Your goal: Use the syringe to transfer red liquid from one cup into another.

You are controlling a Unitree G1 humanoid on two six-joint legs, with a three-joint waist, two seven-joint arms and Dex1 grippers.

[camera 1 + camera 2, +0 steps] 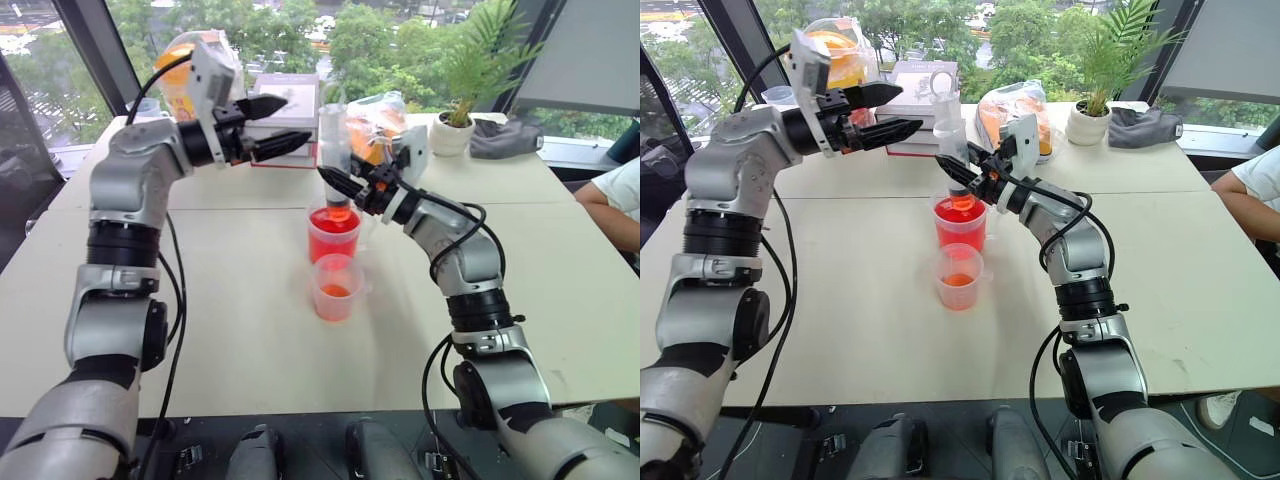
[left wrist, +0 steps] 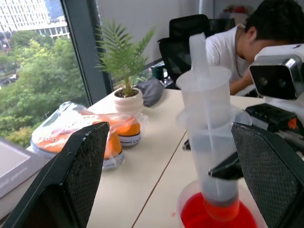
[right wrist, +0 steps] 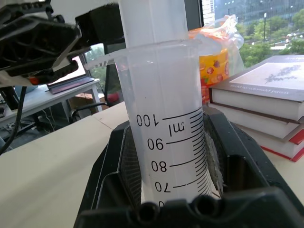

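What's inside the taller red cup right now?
The taller cup holds red liquid, and the syringe stands upright in it, gripped by the right gripper. Its orange-red tip is dipped in; how deep it reaches is hidden.

Tabletop (image 1: 250, 350): beige, seam lines across it. Far edge by the window: potted palm (image 1: 455, 125) in a white pot; dark grey cloth bundle (image 1: 505, 138) just beside it. Stack of books (image 1: 920, 85) near the far middle; clear bags with orange contents (image 1: 1015, 110) between books and plant. Person in a white shirt (image 1: 615, 200) seated at the right edge. Trees outside the window
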